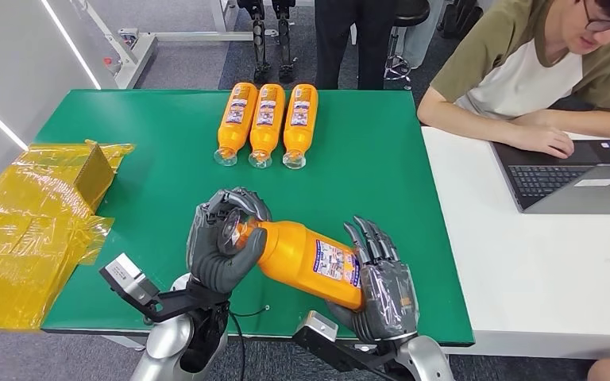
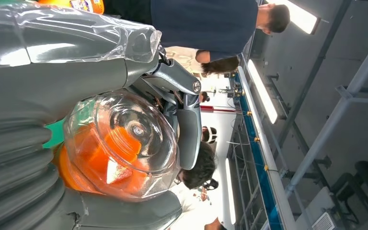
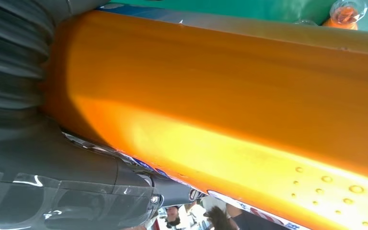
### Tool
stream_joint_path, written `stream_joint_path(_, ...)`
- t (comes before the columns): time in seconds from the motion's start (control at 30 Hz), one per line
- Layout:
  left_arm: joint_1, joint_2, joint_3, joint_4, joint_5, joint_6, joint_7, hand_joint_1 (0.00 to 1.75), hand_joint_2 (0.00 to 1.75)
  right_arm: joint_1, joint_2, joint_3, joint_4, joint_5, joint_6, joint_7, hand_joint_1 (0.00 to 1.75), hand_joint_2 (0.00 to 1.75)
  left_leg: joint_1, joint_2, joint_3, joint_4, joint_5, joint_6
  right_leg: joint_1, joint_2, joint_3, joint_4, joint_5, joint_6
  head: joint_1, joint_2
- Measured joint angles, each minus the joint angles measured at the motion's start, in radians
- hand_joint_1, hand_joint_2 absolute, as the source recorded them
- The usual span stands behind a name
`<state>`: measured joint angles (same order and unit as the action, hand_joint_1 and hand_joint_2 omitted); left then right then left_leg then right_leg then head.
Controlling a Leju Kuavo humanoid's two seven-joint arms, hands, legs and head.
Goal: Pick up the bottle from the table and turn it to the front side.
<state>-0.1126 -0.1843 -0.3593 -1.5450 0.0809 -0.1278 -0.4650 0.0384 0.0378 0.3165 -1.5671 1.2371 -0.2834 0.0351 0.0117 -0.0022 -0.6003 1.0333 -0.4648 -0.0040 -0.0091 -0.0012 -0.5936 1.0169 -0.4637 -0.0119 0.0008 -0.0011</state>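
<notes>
I have the orange bottle lifted clear of the green desk, lying on its side between both hands. My left hand grips the clear cap end, its fingers wrapped over the neck; my right hand cups the base, its fingers rising along the far side of the body. The label shows just beside the right fingers, facing up and toward me but skewed, so I judge the turn to be partway done.

In the left wrist view the clear cap sits pressed between the thumb and the dark fingers. In the right wrist view the orange body lies tight against the palm.

To finish well, I would roll the bottle about its long axis with the left fingers leading and the right fingers loosened just enough to let it slip without dropping. The smooth plastic looks slippery, so a slow withdrawal seems wise.

Beyond the fingers, three more bottles lie in a row. A person works at a laptop off to the right, and yellow wrapping sits to the left.
</notes>
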Motion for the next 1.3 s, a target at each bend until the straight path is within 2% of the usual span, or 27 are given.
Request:
stream_joint_path(0.53,0.0,0.0,0.0,0.0,-0.008,0.007,0.002,1.75,1.75,0.0,0.001,0.001,-0.001,-0.011,-0.007,-0.01,0.0,1.75,0.0,0.0,0.0,0.0,0.0,0.0,0.0,0.0,0.0,0.0,0.0,0.0,0.0,0.0)
stream_joint_path(0.6,-0.011,0.0,0.0,0.007,-0.062,0.058,0.015,1.75,1.75,0.008,0.014,0.002,-0.018,-0.103,-0.071,-0.095,0.0,1.75,0.0,-0.001,0.0,0.0,0.0,0.0,0.0,-0.001,0.0,0.0,0.0,0.0,0.0,0.0)
stream_joint_path(0.7,-0.051,0.001,0.0,0.053,-0.157,0.155,0.025,1.75,1.75,0.017,0.055,0.029,-0.099,-0.471,-0.276,-0.412,0.0,1.75,0.0,-0.001,0.0,0.0,0.0,0.0,0.0,-0.001,0.0,0.0,0.0,0.0,0.0,0.0)
stream_joint_path(0.73,-0.063,0.001,0.001,0.07,-0.168,0.166,0.023,1.75,1.75,0.016,0.067,0.041,-0.128,-0.59,-0.319,-0.496,0.0,1.75,0.0,-0.001,0.0,0.0,0.0,0.0,0.0,0.0,0.0,0.0,0.0,0.0,0.0,0.0)
stream_joint_path(0.77,-0.07,0.001,0.001,0.085,-0.172,0.171,0.021,1.75,1.75,0.014,0.076,0.052,-0.151,-0.668,-0.339,-0.54,0.0,1.75,0.0,0.0,0.001,0.0,0.0,0.0,0.0,0.0,0.0,0.0,0.0,0.0,0.0,0.0)
stream_joint_path(0.83,-0.079,0.001,0.001,0.103,-0.175,0.174,0.019,1.75,1.75,0.014,0.084,0.062,-0.179,-0.708,-0.341,-0.54,0.0,1.75,0.0,0.001,0.001,0.0,0.0,0.0,0.0,0.001,0.0,0.0,0.0,0.0,0.0,0.0)
stream_joint_path(1.3,-0.087,0.001,0.001,0.135,-0.176,0.179,0.018,1.75,1.75,0.01,0.084,0.076,-0.212,-0.691,-0.345,-0.528,0.0,1.75,0.0,0.001,0.001,0.0,0.0,0.0,0.0,0.001,0.0,0.0,0.0,0.0,0.0,0.0)
